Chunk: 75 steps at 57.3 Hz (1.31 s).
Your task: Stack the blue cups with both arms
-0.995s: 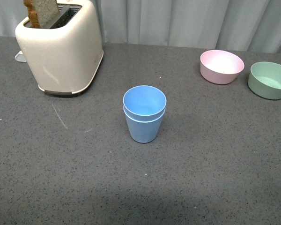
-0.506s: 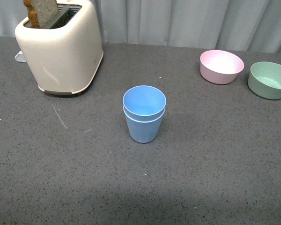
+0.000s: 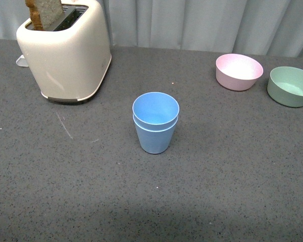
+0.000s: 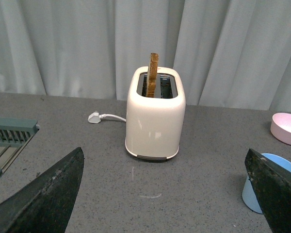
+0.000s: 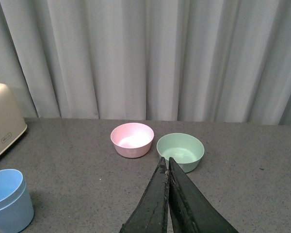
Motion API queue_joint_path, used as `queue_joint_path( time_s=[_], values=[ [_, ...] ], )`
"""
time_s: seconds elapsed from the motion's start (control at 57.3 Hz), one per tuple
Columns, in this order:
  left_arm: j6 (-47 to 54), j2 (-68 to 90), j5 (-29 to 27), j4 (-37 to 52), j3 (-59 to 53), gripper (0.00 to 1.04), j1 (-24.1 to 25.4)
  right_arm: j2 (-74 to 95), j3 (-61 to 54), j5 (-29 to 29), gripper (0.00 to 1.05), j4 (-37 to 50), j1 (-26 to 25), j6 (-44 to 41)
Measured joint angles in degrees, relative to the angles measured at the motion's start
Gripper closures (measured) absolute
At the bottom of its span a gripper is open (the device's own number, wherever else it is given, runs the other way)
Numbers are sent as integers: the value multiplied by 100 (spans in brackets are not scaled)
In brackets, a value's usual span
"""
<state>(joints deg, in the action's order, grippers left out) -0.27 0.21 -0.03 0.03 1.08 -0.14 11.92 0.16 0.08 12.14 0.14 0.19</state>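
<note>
Already the two light blue matte plastic tumblers (image 3: 155,122) sat nested at the frame's centre on the grey speckled bench (image 3: 232,176), so stacking looked finished. Accordingly, both arms stood clear: the left pincer (image 4: 165,194) gaped wide and empty, the right pincer (image 5: 168,204) pressed closed on nothing.

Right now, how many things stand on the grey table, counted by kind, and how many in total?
Light blue plastic cups: 2, one nested inside the other
Bowls: 2, one pink bowl, one green bowl
Cream toaster: 1, with a toast slice in its slot
Grey-green slatted rack: 1
Total: 6
</note>
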Motion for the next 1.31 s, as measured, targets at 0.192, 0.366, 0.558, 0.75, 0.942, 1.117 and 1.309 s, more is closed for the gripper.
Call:
queue_joint_path(
  time_s=[0.192,0.366,0.558,0.75,0.942,1.117,1.309],
  values=[
    [0,0,0,0,0,7,0,-557,4,0,104,-684,0,0],
    [0,-2,0,0,0,7,0,-1165,2,-15,104,-1191,0,-2],
    [0,-2,0,0,0,7,0,-1167,2,-15,91,-1204,0,-9],
    [0,-2,0,0,0,7,0,-1169,2,-15,60,-1207,0,-9],
    [0,-2,0,0,0,7,0,-1169,2,-15,26,-1207,0,-9],
    [0,-2,0,0,0,7,0,-1169,2,-15,9,-1207,0,-4],
    [0,-2,0,0,0,7,0,-1169,2,-15,10,-1204,0,-4]
  ],
)
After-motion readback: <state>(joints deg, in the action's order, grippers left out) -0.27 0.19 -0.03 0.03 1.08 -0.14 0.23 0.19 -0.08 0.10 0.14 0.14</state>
